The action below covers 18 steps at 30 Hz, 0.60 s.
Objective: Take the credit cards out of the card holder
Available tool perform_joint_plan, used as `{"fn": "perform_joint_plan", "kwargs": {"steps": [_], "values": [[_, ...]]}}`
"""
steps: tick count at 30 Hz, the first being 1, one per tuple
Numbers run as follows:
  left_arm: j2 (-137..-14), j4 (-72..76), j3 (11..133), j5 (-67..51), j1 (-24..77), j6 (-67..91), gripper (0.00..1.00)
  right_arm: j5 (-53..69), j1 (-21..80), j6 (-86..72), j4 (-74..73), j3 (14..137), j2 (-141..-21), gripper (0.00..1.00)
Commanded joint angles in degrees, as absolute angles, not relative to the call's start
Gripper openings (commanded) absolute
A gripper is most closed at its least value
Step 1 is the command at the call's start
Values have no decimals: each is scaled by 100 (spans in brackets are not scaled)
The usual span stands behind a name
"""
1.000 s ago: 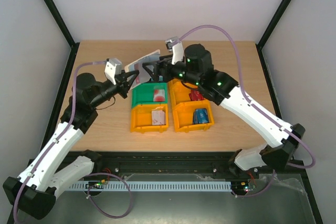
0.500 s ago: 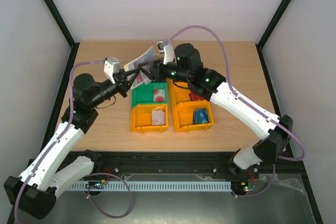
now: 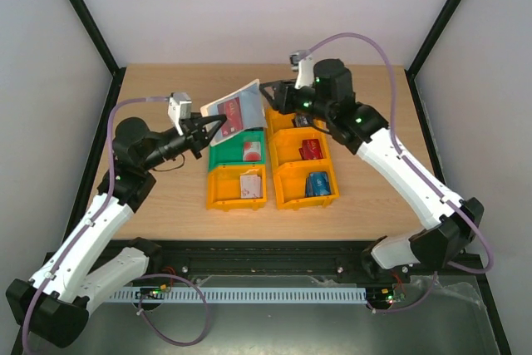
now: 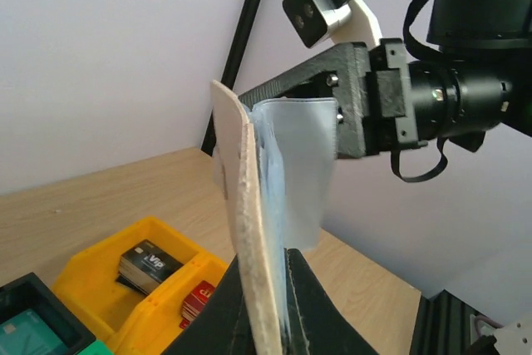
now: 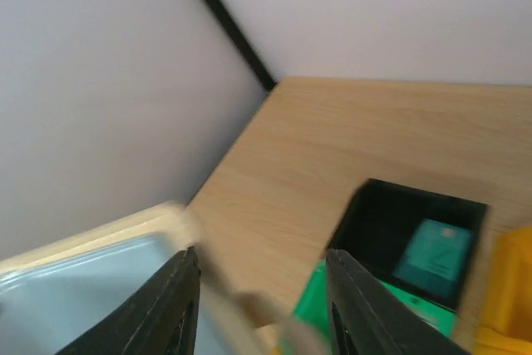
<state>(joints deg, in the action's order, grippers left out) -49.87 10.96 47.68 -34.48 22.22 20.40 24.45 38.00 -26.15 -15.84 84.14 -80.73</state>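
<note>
My left gripper (image 3: 216, 125) is shut on the lower edge of the card holder (image 3: 235, 106), a pale grey-blue sleeve with tan edges held tilted in the air above the bins. A red card (image 3: 236, 113) shows on the holder's upper face. In the left wrist view the holder (image 4: 253, 230) stands edge-on between my left gripper's (image 4: 278, 276) jaws. My right gripper (image 3: 268, 96) hangs just right of the holder's top corner. Its jaws (image 5: 262, 288) stand apart with nothing clearly between them. The holder (image 5: 83, 288) lies blurred at their left.
Below the holder are a green bin (image 3: 223, 152) with a white-pink card (image 3: 252, 151) and orange bins (image 3: 218, 189) (image 3: 293, 187) holding red (image 3: 312, 150), blue (image 3: 317, 183) and black (image 4: 145, 261) cards. A black bin (image 5: 378, 222) holds a teal card (image 5: 434, 255).
My right gripper has drawn back to the right, away from the holder, with its jaws opening. The holder has swung so its red face shows. The left grip is unchanged.
</note>
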Motion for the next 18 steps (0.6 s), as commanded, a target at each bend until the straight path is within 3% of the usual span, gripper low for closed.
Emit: {"fn": "perform_joint_plan", "kwargs": {"steps": [1, 6, 12, 18], "values": [[-4919, 1336, 4792, -3568, 2209, 2167, 2, 1856, 3415, -2344, -2319, 8491, -7752, 44], [-4978, 934, 4924, -2996, 2207, 1912, 2, 2041, 3322, -1838, -2536, 8628, -7392, 47], [-5063, 689, 4985, -2258, 2217, 1486, 2, 3745, 3516, -1785, -1863, 8525, -7227, 29], [-4957, 1494, 4947, -3939, 2192, 1861, 2, 5408, 4009, -2223, -687, 8265, -7609, 31]]}}
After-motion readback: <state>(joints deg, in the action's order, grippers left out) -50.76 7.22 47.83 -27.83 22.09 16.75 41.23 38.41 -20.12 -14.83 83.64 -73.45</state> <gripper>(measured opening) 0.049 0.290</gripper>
